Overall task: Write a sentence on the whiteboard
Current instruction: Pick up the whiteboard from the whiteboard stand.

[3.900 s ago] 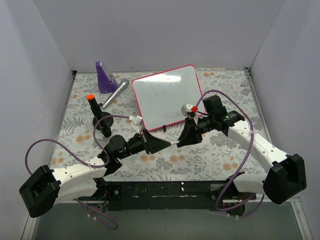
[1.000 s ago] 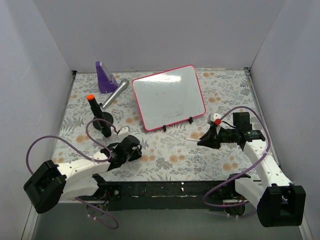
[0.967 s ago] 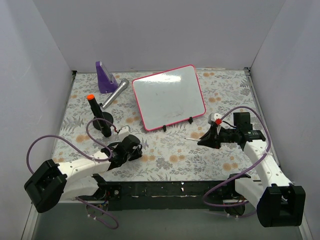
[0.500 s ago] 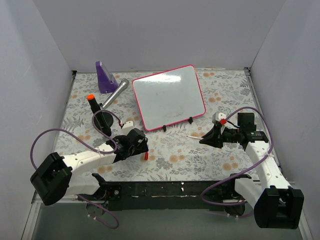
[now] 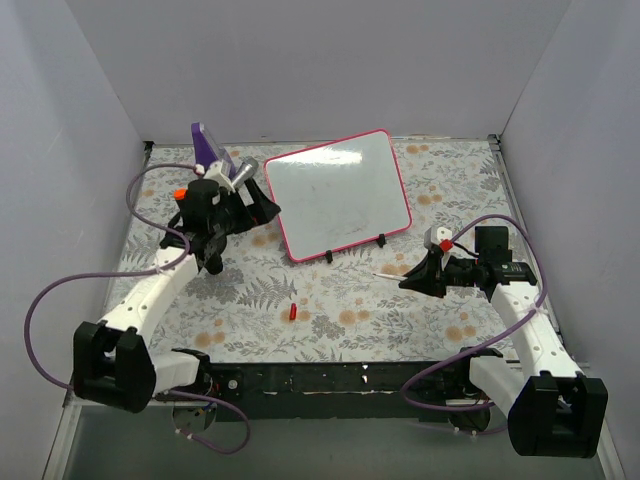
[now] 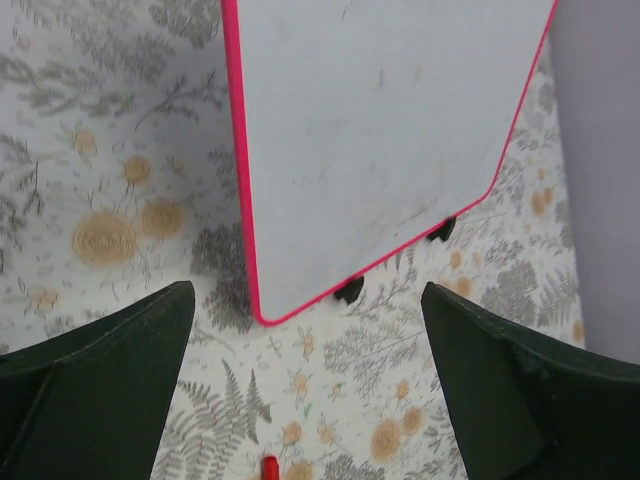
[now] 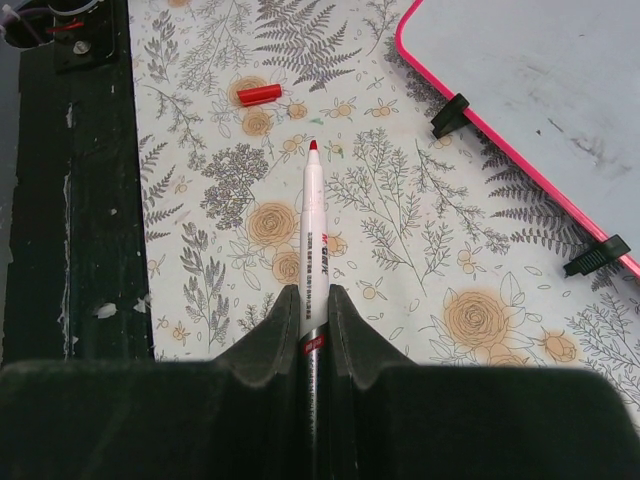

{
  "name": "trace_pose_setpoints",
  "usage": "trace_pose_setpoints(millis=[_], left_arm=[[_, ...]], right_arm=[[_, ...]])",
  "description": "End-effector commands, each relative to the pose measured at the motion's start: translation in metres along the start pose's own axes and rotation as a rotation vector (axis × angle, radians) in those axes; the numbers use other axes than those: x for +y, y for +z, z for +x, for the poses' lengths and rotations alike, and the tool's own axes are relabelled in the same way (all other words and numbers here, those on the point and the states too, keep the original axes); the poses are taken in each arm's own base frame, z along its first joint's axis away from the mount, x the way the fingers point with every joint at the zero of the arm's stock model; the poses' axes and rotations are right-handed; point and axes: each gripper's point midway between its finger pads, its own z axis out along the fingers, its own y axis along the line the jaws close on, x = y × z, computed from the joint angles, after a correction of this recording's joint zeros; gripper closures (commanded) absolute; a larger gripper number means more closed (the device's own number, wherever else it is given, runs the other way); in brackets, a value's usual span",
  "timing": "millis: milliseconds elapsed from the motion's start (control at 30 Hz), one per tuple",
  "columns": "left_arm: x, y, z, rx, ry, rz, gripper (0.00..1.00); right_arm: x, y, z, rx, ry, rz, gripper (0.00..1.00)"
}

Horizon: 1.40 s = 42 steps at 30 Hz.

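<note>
plain pale walls (image 5: pixel 320 60) box in the floral counter (image 5: pixel 440 180); the whiteboard (image 5: pixel 338 195) sits far-middle, the left pincer (image 5: pixel 260 208) spread wide beside it, the right pincer (image 7: pixel 310 300) clamping a red marker (image 7: pixel 309 230)

The left arm (image 5: pixel 150 290) and the right arm (image 5: pixel 527 330) are built the same: white shell links between round black joints, each ending in a blocky black base (image 5: pixel 110 355). A thin purple cable (image 5: pixel 160 167) loops along each arm. The left gripper (image 6: pixel 305 295) has dark, matte, wedge-shaped fingers (image 6: pixel 100 390).
</note>
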Motion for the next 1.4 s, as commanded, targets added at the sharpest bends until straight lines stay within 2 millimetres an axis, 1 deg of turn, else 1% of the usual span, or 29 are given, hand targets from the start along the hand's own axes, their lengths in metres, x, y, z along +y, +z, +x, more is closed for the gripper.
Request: trace_pose_setpoints(millis=[0, 33, 67, 100, 133, 200, 333, 467, 533, 567, 600, 667, 700, 833, 900, 933, 1000, 1033, 1133, 1167, 1200, 1233, 1267, 1300, 1367], left_arm=[[-0.023, 0.009, -0.037, 0.039, 0.01, 0.225, 0.02], [-0.023, 0.012, -0.042, 0.038, 0.005, 0.229, 0.02], [-0.022, 0.015, -0.053, 0.027, 0.006, 0.23, 0.02], [-0.022, 0.018, -0.056, 0.027, 0.006, 0.232, 0.02], [-0.019, 0.025, -0.054, 0.038, 0.003, 0.227, 0.02], [-0.016, 0.031, -0.057, 0.033, 0.006, 0.216, 0.02], [0.007, 0.046, -0.046, 0.049, 0.001, 0.139, 0.02], [0.017, 0.06, -0.034, 0.062, 0.02, 0.148, 0.02], [0.017, 0.066, -0.035, 0.041, 0.061, 0.176, 0.02], [0.018, 0.07, -0.033, 0.044, 0.068, 0.189, 0.02], [0.017, 0.073, -0.036, 0.023, 0.106, 0.212, 0.02], [0.015, 0.076, -0.032, 0.029, 0.139, 0.258, 0.02], [0.016, 0.082, -0.031, 0.023, 0.159, 0.272, 0.02], [0.017, 0.094, -0.027, 0.047, 0.16, 0.321, 0.02], [0.013, 0.097, -0.028, 0.052, 0.167, 0.363, 0.03], [0.014, 0.101, -0.024, 0.067, 0.161, 0.376, 0.05], [0.013, 0.103, -0.025, 0.062, 0.169, 0.41, 0.08], [0.015, 0.106, -0.021, 0.077, 0.164, 0.422, 0.12], [0.017, 0.11, -0.022, 0.08, 0.159, 0.441, 0.13], [0.021, 0.112, -0.021, 0.087, 0.137, 0.445, 0.14], [0.019, 0.113, -0.024, 0.074, 0.14, 0.463, 0.15], [0.018, 0.113, -0.023, 0.084, 0.128, 0.484, 0.15], [0.02, 0.114, -0.023, 0.087, 0.121, 0.494, 0.19], [0.019, 0.115, -0.026, 0.078, 0.122, 0.512, 0.21], [0.018, 0.116, -0.026, 0.088, 0.119, 0.544, 0.24]], right_arm=[[0.004, 0.0, -0.005, -0.024, -0.007, -0.023, 0.99], [0.003, 0.0, -0.004, -0.022, -0.003, -0.022, 0.99], [0.003, 0.0, -0.005, -0.022, -0.002, -0.024, 0.99], [0.003, 0.001, -0.004, -0.021, 0.0, -0.027, 0.99], [0.003, 0.0, -0.003, -0.018, 0.002, -0.024, 0.99], [0.003, 0.001, -0.003, -0.017, 0.003, -0.027, 0.99], [0.002, 0.001, -0.002, -0.018, 0.009, -0.03, 0.99], [0.002, 0.002, -0.001, -0.018, 0.019, -0.034, 0.99], [0.001, 0.002, 0.0, -0.016, 0.024, -0.035, 0.99], [0.001, 0.002, 0.0, -0.014, 0.022, -0.035, 0.99], [0.001, 0.002, 0.0, -0.014, 0.023, -0.034, 0.99], [0.001, 0.002, 0.001, -0.011, 0.023, -0.034, 0.99], [0.001, 0.002, 0.002, -0.011, 0.023, -0.033, 0.99], [0.0, 0.003, 0.003, -0.008, 0.03, -0.035, 0.99], [0.0, 0.003, 0.003, -0.008, 0.032, -0.036, 0.99], [-0.001, 0.003, 0.004, -0.006, 0.035, -0.034, 0.99], [-0.001, 0.003, 0.004, -0.006, 0.035, -0.034, 0.99], [-0.001, 0.003, 0.004, -0.005, 0.036, -0.036, 0.99], [-0.001, 0.003, 0.005, -0.003, 0.039, -0.034, 0.99], [-0.001, 0.003, 0.005, -0.003, 0.041, -0.035, 0.99], [-0.001, 0.003, 0.006, -0.003, 0.042, -0.037, 0.99], [-0.001, 0.004, 0.006, -0.002, 0.044, -0.038, 0.99], [-0.002, 0.004, 0.006, -0.001, 0.044, -0.037, 0.99], [-0.002, 0.004, 0.007, -0.001, 0.047, -0.038, 0.99], [-0.002, 0.004, 0.008, 0.001, 0.051, -0.036, 0.99]])
